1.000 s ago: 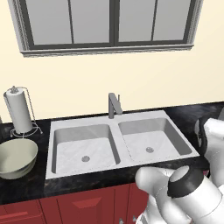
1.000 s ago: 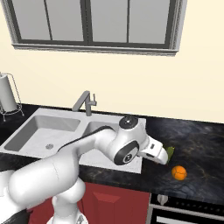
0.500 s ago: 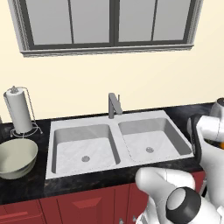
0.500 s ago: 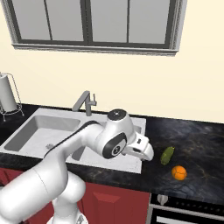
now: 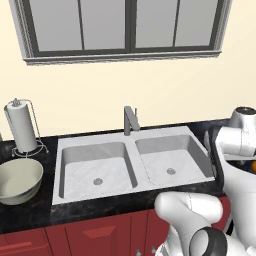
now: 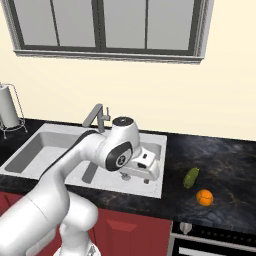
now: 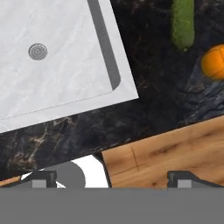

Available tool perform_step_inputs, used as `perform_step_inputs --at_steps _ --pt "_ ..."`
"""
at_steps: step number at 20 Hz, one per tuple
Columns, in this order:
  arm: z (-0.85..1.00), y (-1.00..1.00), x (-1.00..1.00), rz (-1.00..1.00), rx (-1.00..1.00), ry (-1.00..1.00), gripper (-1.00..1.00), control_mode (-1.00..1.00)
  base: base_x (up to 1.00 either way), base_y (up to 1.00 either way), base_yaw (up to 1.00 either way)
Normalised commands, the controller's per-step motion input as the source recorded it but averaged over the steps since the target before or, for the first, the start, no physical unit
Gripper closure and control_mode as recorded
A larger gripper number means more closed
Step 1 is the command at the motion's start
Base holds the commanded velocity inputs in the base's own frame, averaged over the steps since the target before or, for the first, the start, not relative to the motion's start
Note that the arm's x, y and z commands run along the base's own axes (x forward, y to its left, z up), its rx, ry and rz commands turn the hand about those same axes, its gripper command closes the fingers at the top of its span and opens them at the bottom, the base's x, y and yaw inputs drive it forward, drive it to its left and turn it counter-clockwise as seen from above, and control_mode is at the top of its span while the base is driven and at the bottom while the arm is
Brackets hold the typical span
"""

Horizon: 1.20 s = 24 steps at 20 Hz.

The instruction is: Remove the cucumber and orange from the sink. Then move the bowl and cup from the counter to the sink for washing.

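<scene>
The dark-green cucumber (image 6: 191, 177) (image 7: 183, 22) and the orange (image 6: 204, 197) (image 7: 214, 61) lie side by side on the black counter (image 6: 225, 152), to the right of the sink (image 6: 45, 145) (image 5: 100, 165). Both basins hold nothing. At the far left of the counter stands the pale bowl (image 5: 19, 181). The cup is out of view. My gripper (image 6: 136, 178) (image 7: 113, 179) hangs open and empty over the sink's front right corner, left of the cucumber and apart from it.
A grey faucet (image 5: 131, 120) rises behind the sink's middle. A paper towel holder (image 5: 22, 127) stands at the back left, behind the bowl. A stove front (image 6: 215, 240) sits below the counter's right end. Dark red cabinets run under the counter.
My arm has swung left, away from the cucumber and orange toward the sink's right corner. The gripper stayed open. The fruit has not moved.
</scene>
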Motion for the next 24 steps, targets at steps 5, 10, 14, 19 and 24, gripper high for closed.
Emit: perform_step_inputs --at_steps 5,10,14,19,24 --pt "0.0 0.38 -0.15 0.07 0.01 0.06 -1.0 -1.0 0.0 0.0 0.0" --pt "0.0 0.33 -0.22 0.11 0.07 0.0 -1.0 -1.0 0.0 0.0 0.0" --pt "0.0 0.44 -0.19 0.07 0.04 0.0 -1.0 -1.0 0.0 0.0 0.0" --pt "0.0 0.54 -0.13 0.02 0.01 0.0 -1.0 -1.0 0.0 0.0 0.0" --pt "0.0 0.55 -0.12 0.0 0.0 0.0 -1.0 -1.0 0.0 0.0 0.0"
